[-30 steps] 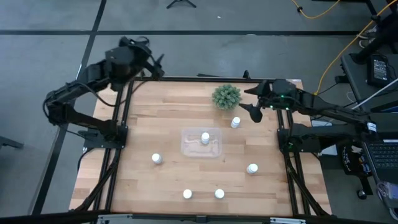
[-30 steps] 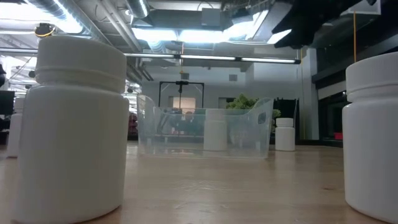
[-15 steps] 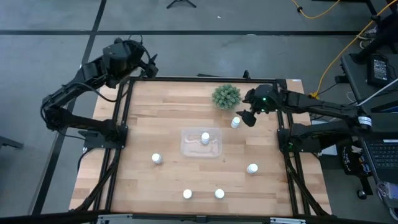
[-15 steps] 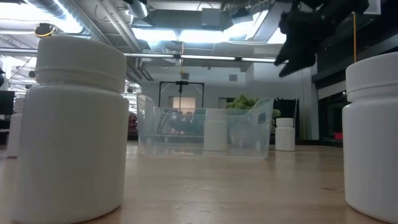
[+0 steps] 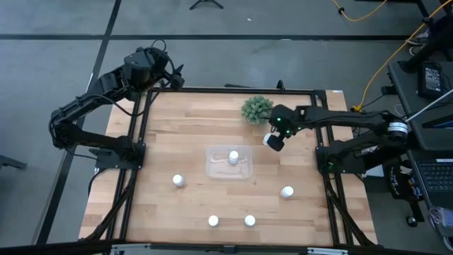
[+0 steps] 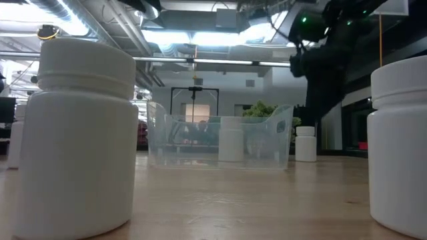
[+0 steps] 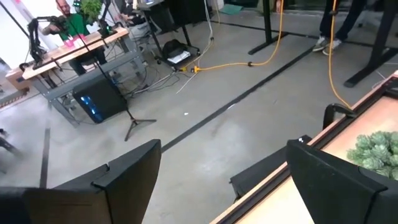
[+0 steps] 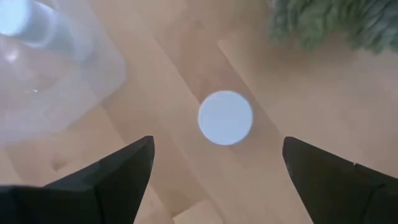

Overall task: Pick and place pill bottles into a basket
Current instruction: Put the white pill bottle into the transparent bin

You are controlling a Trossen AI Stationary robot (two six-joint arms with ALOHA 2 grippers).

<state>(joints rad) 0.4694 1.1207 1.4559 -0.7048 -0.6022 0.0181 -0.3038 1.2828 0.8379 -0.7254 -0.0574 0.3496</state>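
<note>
Right gripper (image 8: 211, 168) is hanging right over a bottle (image 8: 225, 117) near the plant (image 8: 329, 22), fingers spread wide with the white cap sitting between them but further down, nothing touching it yet. From above the gripper (image 5: 274, 140) covers that bottle only partly, just right of the basket (image 5: 229, 162) and below the plant (image 5: 257, 109). One bottle (image 5: 233, 156) stands in the basket already. Four more are loose on the table (image 5: 184, 134): one left of the basket (image 5: 178, 180), one to the right (image 5: 287, 192), two near the front edge (image 5: 213, 221) (image 5: 249, 220). Left gripper (image 7: 217, 180) is parked off the table's far left corner, fingers apart, holding nothing
</note>
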